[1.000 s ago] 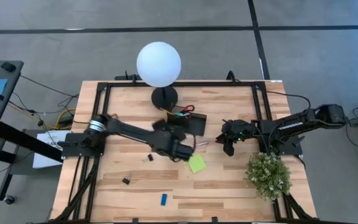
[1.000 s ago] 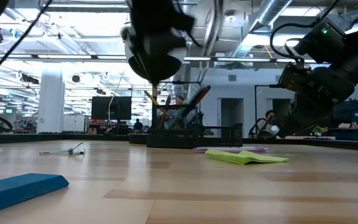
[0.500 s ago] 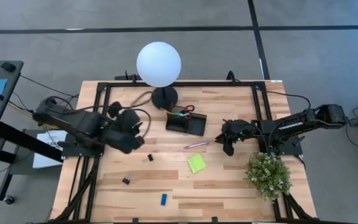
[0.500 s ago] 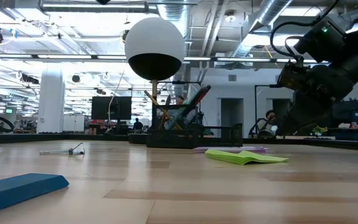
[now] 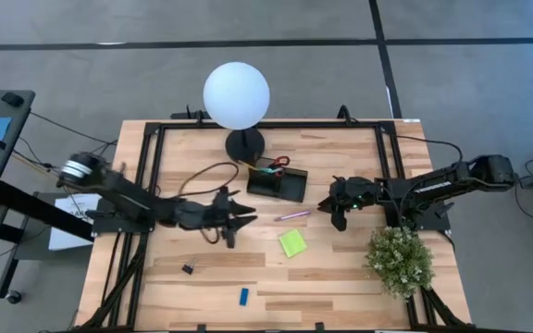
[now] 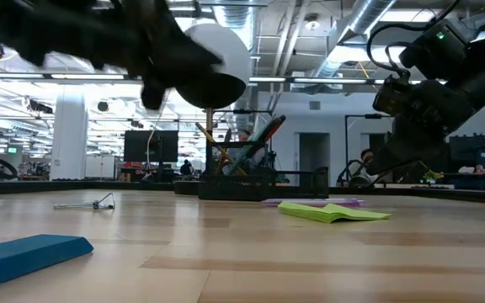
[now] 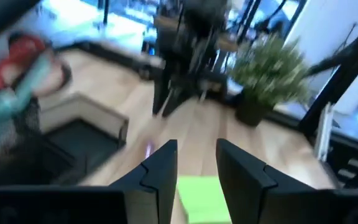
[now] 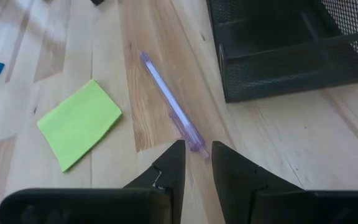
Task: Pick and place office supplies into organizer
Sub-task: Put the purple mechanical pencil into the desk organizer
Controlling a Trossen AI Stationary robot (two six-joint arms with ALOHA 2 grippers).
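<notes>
We see the right gripper (image 8: 196, 163) low over the table with its fingers (image 8: 169, 165) a narrow gap apart and nothing between them. Just past the tips lies the pen (image 8: 171, 109), flat on the wood. Its long axis runs straight on from the gripper: thick end nearest the fingers, thin end pointing away. In the high view the right gripper (image 5: 331, 205) sits just off the pen (image 5: 292, 215), whose axis there runs nearly along the table's width.

Beside the pen, a little farther out, we note the sticky pad (image 8: 79, 122) flat on the table, clear of the pen. On the pen's other side stands the organizer (image 8: 291, 46), a black mesh tray, its near compartment bare. In the high view the organizer (image 5: 285, 190) holds red-handled scissors (image 5: 278, 162) at its far end; the low view shows them upright and tilted.

The left gripper (image 5: 244, 219) reaches in from the other side, fingers (image 7: 157, 174) apart, holding nothing; the pad (image 7: 199, 197) shows just past them. A clip (image 5: 223, 234) lies close by it; a second clip (image 5: 188, 269) and the eraser (image 5: 244, 296) lie farther toward the table's near edge.

Beyond the organizer stands the lamp (image 5: 237, 95); a plant (image 5: 400, 259) sits beside the right arm.
</notes>
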